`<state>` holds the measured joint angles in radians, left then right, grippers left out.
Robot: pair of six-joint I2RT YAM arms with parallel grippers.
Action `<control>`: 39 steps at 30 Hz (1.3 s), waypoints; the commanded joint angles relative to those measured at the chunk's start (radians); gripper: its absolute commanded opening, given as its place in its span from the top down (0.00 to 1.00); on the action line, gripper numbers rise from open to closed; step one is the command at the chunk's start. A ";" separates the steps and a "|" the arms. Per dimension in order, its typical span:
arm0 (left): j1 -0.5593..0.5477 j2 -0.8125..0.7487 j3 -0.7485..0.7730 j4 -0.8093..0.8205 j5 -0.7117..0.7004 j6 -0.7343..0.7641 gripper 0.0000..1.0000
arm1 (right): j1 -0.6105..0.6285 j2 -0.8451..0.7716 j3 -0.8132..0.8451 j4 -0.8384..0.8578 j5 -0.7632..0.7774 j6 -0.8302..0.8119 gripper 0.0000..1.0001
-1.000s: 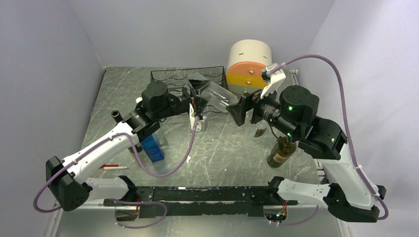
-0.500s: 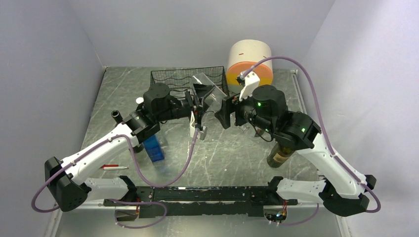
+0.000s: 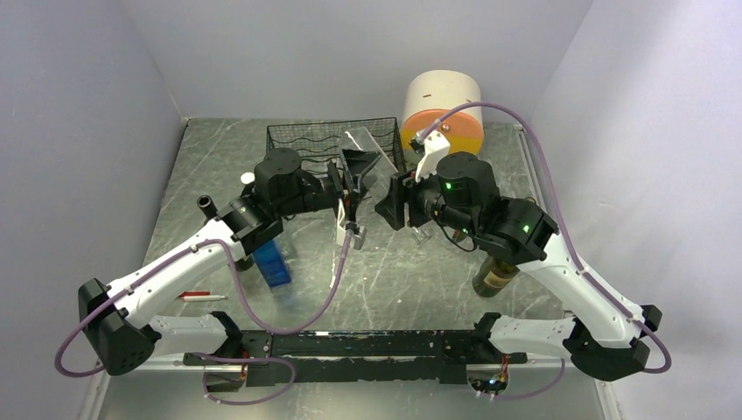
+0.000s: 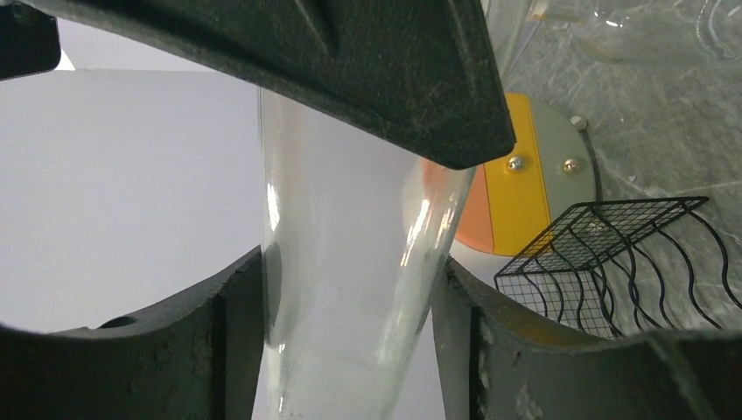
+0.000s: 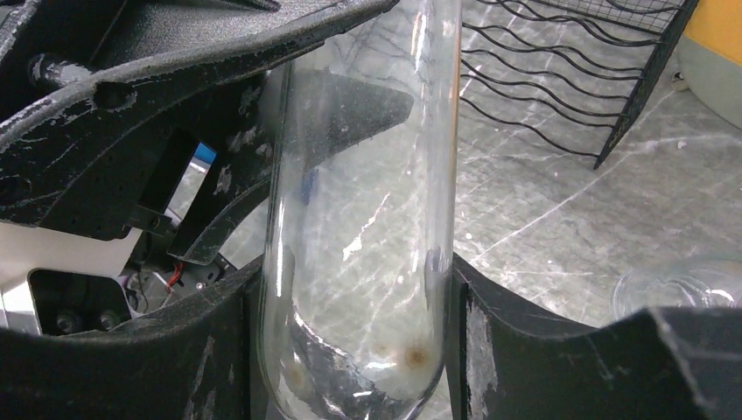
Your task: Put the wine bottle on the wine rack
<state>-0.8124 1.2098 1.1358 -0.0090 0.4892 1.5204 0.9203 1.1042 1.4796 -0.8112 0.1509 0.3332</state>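
Observation:
A clear glass wine bottle (image 3: 372,169) hangs tilted in the air between my two arms, just in front of the black wire wine rack (image 3: 324,140). My left gripper (image 3: 350,182) is shut on one end of it; both fingers press the glass (image 4: 350,289) in the left wrist view. My right gripper (image 3: 391,199) grips the other end. In the right wrist view its jaws touch both sides of the rounded base (image 5: 359,262). The rack (image 5: 569,70) lies behind and to the right of the bottle there, and at the lower right (image 4: 612,262) in the left wrist view.
A round cream, orange and yellow drawer unit (image 3: 442,109) stands right of the rack. A dark bottle (image 3: 497,276) stands under my right arm. A blue box (image 3: 271,262), a red pen (image 3: 197,296) and a small black cylinder (image 3: 206,203) lie on the left. A clear glass piece (image 5: 674,289) rests on the table.
My right arm has swung left to the bottle and its jaws have closed on the base. My left gripper has kept its hold and barely moved.

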 commanded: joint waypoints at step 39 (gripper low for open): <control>-0.007 -0.198 0.210 -0.427 -0.714 -1.864 0.01 | -0.010 -0.183 -0.516 0.347 0.135 0.074 1.00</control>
<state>-0.8146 1.0000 1.2724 -0.2272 -0.2073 -0.2283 0.9108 0.9703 1.0039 -0.5751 0.3294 0.3862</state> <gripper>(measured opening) 0.993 0.610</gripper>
